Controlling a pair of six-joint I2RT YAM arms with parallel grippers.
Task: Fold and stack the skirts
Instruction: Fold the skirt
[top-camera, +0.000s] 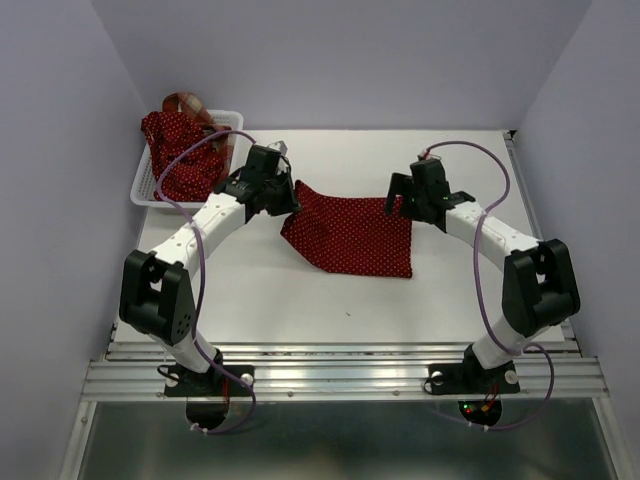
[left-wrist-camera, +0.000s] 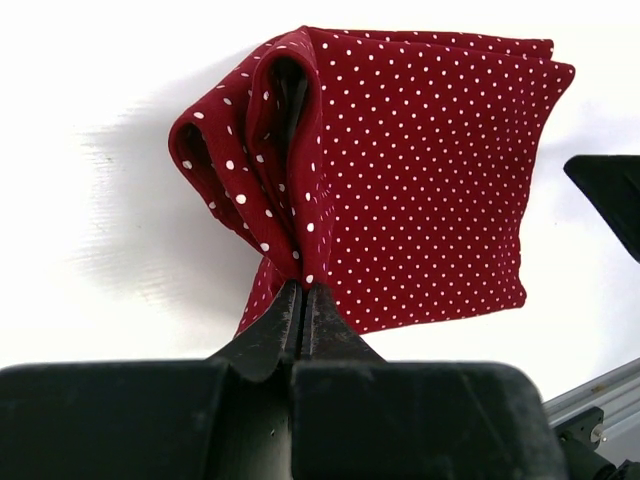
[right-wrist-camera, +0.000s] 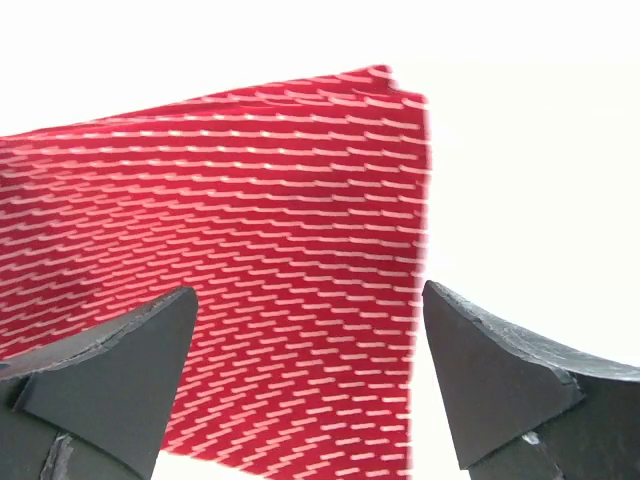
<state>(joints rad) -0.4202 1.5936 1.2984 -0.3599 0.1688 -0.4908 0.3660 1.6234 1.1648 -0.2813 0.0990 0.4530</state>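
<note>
Progress: early, by my reckoning. One dark red polka-dot skirt (top-camera: 350, 238) lies on the white surface (top-camera: 300, 300) at the centre of the overhead view, between the two arms; the left wrist view shows several layers along its edges, so at least one fold looks made; it is not yet flat, its upper-left corner being gathered into a raised bunch. The left hand (left-wrist-camera: 300, 292) is clenched on that bunched corner, cloth rising from between its pressed jaws. The right hand (right-wrist-camera: 308, 295) is released, jaws wide apart with nothing between them, hovering over the skirt's upper-right corner.

Outstanding: a second polka-dot skirt (top-camera: 185, 160) and the plaid skirt (top-camera: 183, 100) sit heaped and unfolded in the white lattice basket (top-camera: 143, 188) at the upper left of the frame, the plaid one showing at the back and down the right side; no stack exists on the surface; I judge two skirts wholly to do and the first to be finished.

Surroundings: the basket stands at the left edge of the surface, just beside the left arm; that arm's purple cable (top-camera: 222, 134) loops across the basket and its heap, and could snag cloth on a reach inside; plain walls close in on both sides.
</note>
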